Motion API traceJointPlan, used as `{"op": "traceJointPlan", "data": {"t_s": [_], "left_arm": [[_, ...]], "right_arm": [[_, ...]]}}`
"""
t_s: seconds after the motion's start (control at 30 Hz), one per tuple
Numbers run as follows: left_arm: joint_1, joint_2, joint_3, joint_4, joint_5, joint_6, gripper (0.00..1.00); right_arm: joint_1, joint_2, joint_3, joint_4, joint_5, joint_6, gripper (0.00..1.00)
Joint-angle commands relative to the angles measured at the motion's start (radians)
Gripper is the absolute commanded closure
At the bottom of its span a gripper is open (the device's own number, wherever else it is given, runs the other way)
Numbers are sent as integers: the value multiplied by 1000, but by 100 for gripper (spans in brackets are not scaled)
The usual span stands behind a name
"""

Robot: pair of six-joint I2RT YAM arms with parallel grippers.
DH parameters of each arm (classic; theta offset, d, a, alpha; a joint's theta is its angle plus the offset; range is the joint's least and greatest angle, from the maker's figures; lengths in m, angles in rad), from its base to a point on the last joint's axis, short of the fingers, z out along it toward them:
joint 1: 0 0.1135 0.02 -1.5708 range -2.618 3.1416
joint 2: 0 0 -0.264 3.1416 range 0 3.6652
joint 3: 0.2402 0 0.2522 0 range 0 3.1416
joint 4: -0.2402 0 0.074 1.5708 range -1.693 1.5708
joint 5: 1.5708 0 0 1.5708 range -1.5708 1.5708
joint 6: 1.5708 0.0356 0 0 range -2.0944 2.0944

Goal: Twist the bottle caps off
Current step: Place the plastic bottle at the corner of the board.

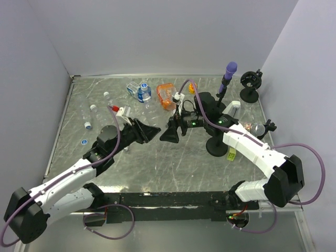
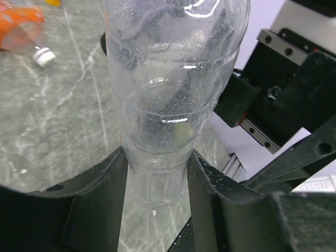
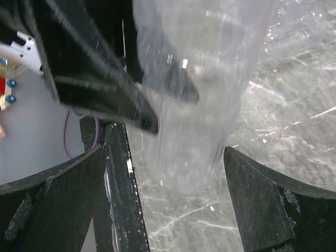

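Left gripper (image 2: 157, 160) clamps clear bottle (image 2: 173, 79) near its base, mid-table — thin, light, slick, crushable; right gripper (image 3: 163, 163) gapes wide around the body; cap at the end away from that clamp — hold the stiff base

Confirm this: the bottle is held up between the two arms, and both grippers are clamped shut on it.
Not quite. Only the left gripper is shut on the clear bottle, pinching it near its base. The right wrist view shows the right gripper open, its fingers spread wider than the bottle. The rest stands.
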Motion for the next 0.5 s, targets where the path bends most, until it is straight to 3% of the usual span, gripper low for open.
{"op": "traceJointPlan", "data": {"t_s": [0.0,0.17,0.3,0.47], "left_arm": [[-37,42,38,152,-18,-34,79],[-71,63,45,193,-28,-43,79],[-75,57,29,229,-29,-77,78],[-77,46,17,275,-22,-125,75]], "right_arm": [[5,4,12,73,24,96,1],[6,26,13,59,85,85,1],[6,33,3,58,41,82,1],[6,26,-27,75,-23,68,12]]}}
